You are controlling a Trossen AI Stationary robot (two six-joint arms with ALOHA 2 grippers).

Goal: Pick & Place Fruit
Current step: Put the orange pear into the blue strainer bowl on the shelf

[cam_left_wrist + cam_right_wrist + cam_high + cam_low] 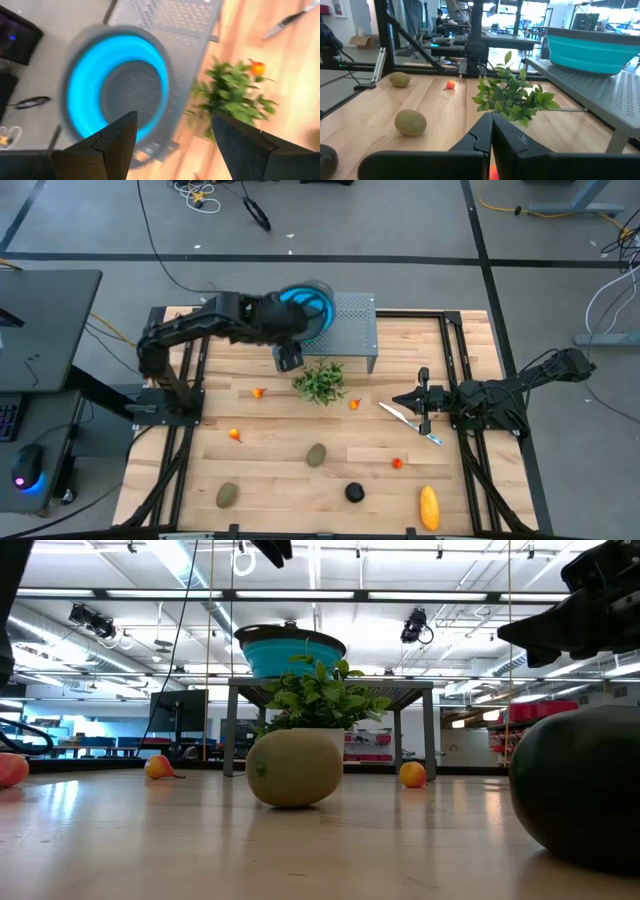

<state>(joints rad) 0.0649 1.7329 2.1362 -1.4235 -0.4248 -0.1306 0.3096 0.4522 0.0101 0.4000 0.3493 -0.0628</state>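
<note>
The fruit lies loose on the wooden table (270, 470): small orange pieces (259, 392) (235, 435) (354, 404), a red one (397, 463), two olive ovals (316, 454) (228, 495), a black ball (354, 492) and a yellow oblong (429, 507). My left gripper (172, 132) hangs open and empty above the near left edge of a blue bowl (117, 85), which sits on a grey perforated stand (355, 330) at the table's far side. My right gripper (491, 131) waits shut at the table's right, pointing level toward the leafy plant (512, 97).
A leafy green plant (320, 382) stands just in front of the stand. A white knife with a blue handle (410, 423) lies by my right gripper (405, 398). Black frame rails run along the table's left and right sides. The near half of the table holds only scattered fruit.
</note>
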